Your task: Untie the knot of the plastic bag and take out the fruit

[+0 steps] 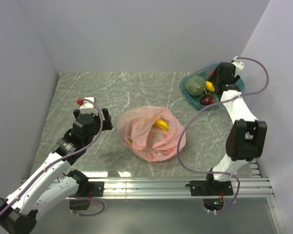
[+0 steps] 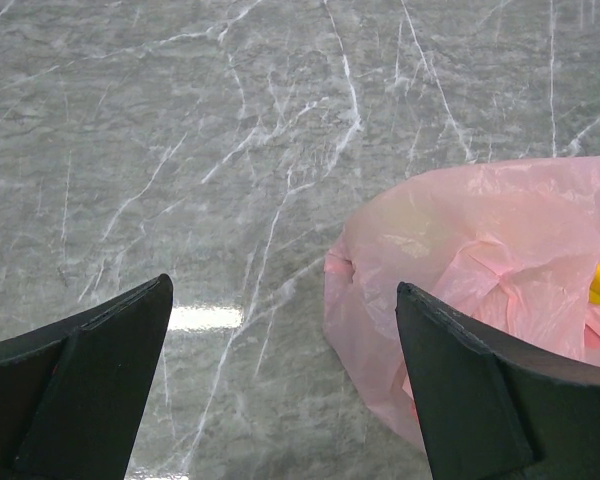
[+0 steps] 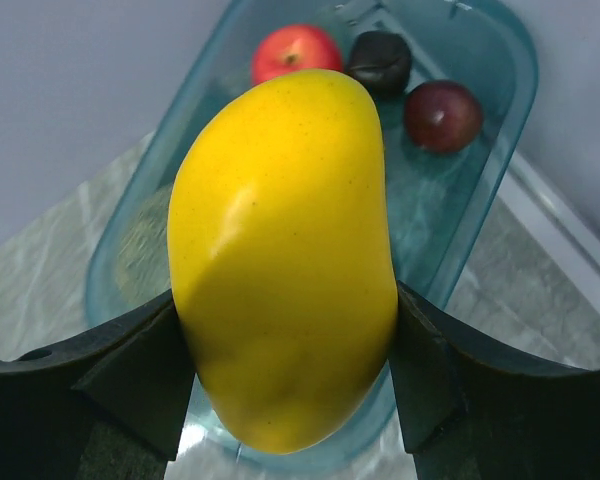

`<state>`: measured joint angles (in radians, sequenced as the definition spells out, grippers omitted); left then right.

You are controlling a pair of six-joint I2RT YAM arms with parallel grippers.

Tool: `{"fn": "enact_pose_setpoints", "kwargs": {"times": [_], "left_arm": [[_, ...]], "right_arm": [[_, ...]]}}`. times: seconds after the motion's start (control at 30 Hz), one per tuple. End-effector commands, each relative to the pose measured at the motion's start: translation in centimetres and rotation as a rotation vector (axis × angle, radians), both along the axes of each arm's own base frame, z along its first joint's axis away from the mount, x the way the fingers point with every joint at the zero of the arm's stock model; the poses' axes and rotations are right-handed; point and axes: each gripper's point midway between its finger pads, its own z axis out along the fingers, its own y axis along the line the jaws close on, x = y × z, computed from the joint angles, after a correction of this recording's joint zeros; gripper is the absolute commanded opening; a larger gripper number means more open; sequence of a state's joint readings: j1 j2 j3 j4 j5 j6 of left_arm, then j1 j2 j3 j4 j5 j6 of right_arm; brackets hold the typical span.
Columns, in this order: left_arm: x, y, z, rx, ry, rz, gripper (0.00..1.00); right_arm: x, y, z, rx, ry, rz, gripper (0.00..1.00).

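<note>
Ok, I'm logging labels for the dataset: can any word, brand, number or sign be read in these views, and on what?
None: no word, number or sign can be read in any view.
The plastic bag, the yellow fruit, the teal tray and the table show no print.

The plastic bag lay centred on the counter, a banana inside. The tray sat far right, under the right tool and its oval fruit. The left tool stood left of the bag.
</note>
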<state>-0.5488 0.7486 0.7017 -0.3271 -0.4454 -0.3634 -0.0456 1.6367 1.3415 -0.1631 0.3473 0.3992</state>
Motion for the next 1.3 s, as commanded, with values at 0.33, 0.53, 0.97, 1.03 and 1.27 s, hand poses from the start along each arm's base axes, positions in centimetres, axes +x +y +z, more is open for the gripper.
{"fn": "enact_pose_setpoints", "kwargs": {"times": [0.33,0.53,0.97,1.03,1.27], "left_arm": [[0.3,0.2,-0.3,0.003,0.007,0.006,0.99],[0.2,0.2,0.0,-0.006,-0.004,0.002,0.99],[-0.2,0.2,1.1,-0.039,-0.038,-0.007,0.99],[-0.3,0.2,1.2,-0.043,-0.040,-0.009,0.99],[-0.3,0.3,1.4,-0.046,-0.047,-0.002,0.99]], "right_arm": [[7.9,-5.0,-4.3,0.084,0.057,-0.073,0.88],[7.6,-4.5,-2.9,0.090,0.032,-0.047,0.92],[-0.6,11.6,4.3,-0.007,-0.045,0.448,0.87],[-3.1,14.6,5.2,-0.026,-0.036,0.558,0.83],[-13.0,25.7,3.8,-0.174,0.072,1.003,0.80]]}}
